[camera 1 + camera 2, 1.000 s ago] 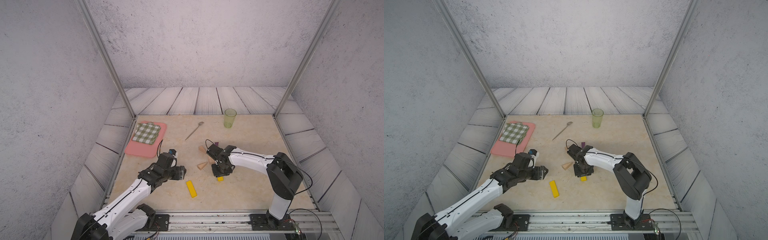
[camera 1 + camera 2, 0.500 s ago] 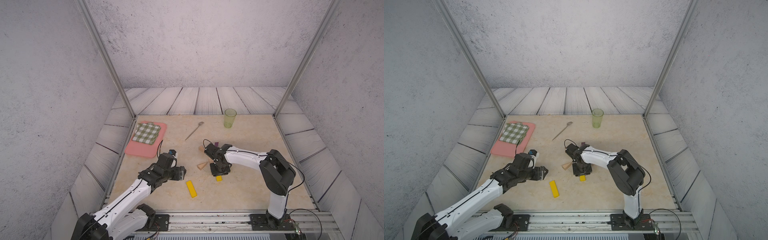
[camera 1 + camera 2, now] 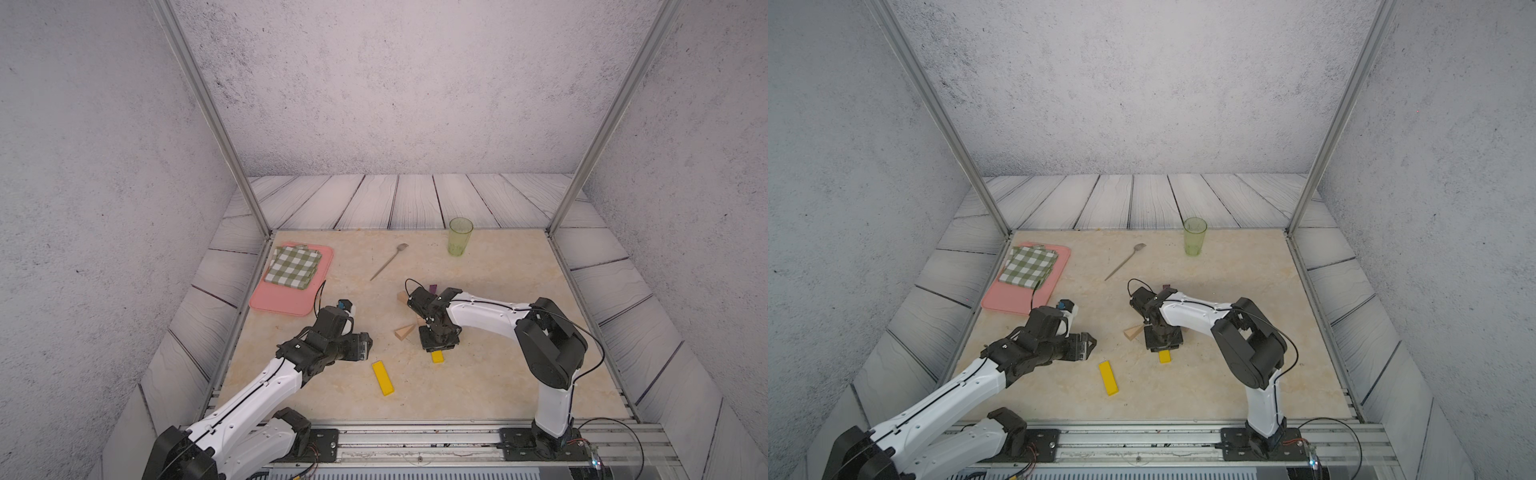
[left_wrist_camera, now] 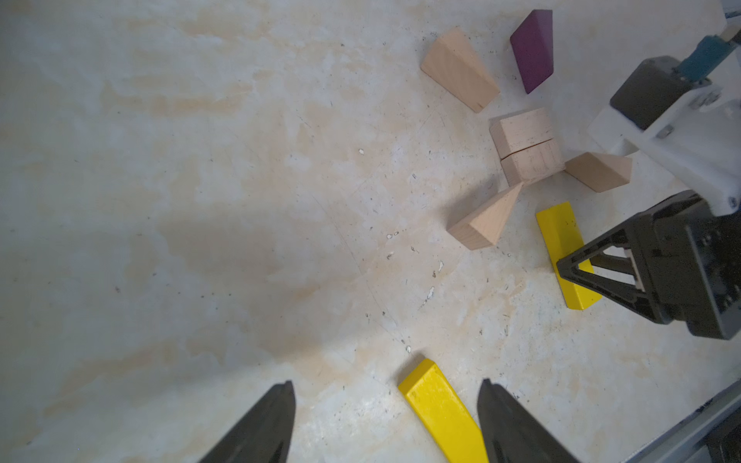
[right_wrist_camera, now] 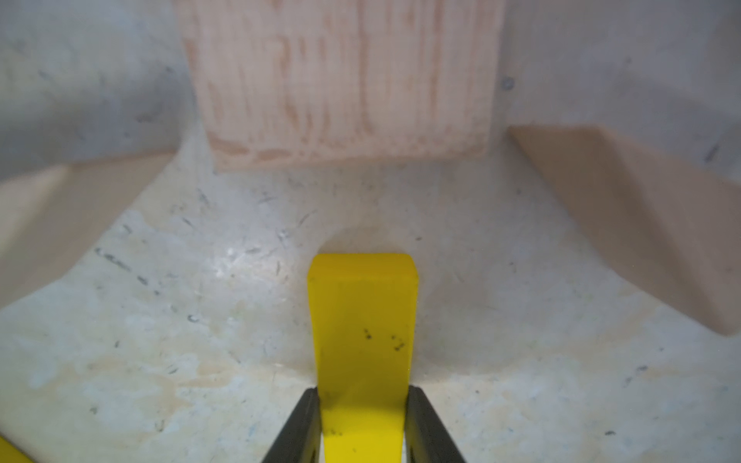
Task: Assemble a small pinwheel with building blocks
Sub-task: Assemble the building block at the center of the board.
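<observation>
Yellow bar (image 5: 363,312) is pinched by the right gripper (image 5: 363,393), just near of the wood square (image 5: 341,80); left gripper (image 4: 385,384) is spread by the other bar (image 4: 441,413).

light: bright, even, soft | shadows: faint on tabletop (image 4: 240,248), one broad dim patch in left wrist view | blur: wooden block (image 5: 341,80) soft in right wrist view

White shells (image 3: 486,320), black joints (image 3: 552,353), thin black cables (image 3: 601,345), tapered black left pincer (image 4: 387,383).
</observation>
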Robot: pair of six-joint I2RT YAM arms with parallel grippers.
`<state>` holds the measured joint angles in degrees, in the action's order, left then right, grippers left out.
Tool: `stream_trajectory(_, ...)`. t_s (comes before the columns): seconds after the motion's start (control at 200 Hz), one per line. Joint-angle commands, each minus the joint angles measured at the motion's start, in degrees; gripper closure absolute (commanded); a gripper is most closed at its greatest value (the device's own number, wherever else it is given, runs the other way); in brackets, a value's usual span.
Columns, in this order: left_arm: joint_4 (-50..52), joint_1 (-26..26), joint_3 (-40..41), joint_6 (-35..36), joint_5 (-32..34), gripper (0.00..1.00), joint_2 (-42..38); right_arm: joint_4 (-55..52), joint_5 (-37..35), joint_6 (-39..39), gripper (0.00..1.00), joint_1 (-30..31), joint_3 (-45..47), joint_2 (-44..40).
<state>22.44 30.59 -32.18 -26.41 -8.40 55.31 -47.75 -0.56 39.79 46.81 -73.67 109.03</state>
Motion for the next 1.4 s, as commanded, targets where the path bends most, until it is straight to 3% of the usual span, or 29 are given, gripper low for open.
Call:
stream_trajectory(0.0, -0.20, -0.28, 0.71, -0.22, -0.15, 0.22, -0.55, -0.77, -1.26, -0.47, 0.64, 0.02, -1.17, 2.14)
stream_trajectory(1.396, -0.17, -0.31, 0.72, -0.28, -0.05, 0.22, -1.00, -1.04, -2.28, -2.09, 0.63, -1.98, -5.30, 5.44)
